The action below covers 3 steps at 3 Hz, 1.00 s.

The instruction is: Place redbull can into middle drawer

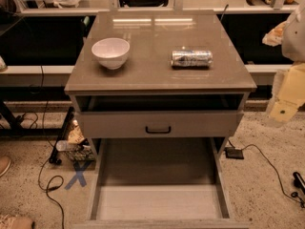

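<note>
The redbull can [191,58] lies on its side on the right part of the cabinet top [157,37], silver with blue patches. The middle drawer [157,202] is pulled out wide toward me at the bottom, its pale floor bare between low side walls. My gripper [285,106] shows as a pale, blurred shape at the right edge, level with the cabinet's front and off to the right of the can, touching nothing.
A white bowl [110,52] stands on the left of the top. A partly open drawer with a small black handle [158,129] sits above the wide-open drawer. Cables [267,161], a blue floor cross [78,175] and clutter [74,142] lie around the cabinet.
</note>
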{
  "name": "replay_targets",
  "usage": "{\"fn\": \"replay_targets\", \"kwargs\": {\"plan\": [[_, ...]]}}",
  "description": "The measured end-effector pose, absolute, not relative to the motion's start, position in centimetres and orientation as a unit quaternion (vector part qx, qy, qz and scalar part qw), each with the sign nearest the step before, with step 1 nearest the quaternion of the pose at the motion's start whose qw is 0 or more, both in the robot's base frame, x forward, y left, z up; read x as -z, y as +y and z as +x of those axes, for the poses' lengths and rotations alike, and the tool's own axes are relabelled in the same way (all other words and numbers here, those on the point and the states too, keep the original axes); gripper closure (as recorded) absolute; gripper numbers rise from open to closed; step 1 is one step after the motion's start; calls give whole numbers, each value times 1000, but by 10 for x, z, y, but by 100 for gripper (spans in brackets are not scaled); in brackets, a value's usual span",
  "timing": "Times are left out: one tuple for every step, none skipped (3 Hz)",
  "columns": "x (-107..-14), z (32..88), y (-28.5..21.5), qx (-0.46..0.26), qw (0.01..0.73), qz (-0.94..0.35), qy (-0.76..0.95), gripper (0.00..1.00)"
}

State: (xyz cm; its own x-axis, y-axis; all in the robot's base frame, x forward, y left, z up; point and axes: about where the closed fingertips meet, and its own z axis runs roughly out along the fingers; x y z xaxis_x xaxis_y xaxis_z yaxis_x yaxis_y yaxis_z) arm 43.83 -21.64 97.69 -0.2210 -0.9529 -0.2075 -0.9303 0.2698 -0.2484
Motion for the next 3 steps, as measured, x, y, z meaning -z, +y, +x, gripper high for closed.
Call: {"fn": "replay_targets", "kwargs": {"plan": [[-977,439,-216,36,162,-603,780,0],[-973,474,-206,16,181,-607,774,0],[-968,521,-195,-9,210,-599,773,0]]}}
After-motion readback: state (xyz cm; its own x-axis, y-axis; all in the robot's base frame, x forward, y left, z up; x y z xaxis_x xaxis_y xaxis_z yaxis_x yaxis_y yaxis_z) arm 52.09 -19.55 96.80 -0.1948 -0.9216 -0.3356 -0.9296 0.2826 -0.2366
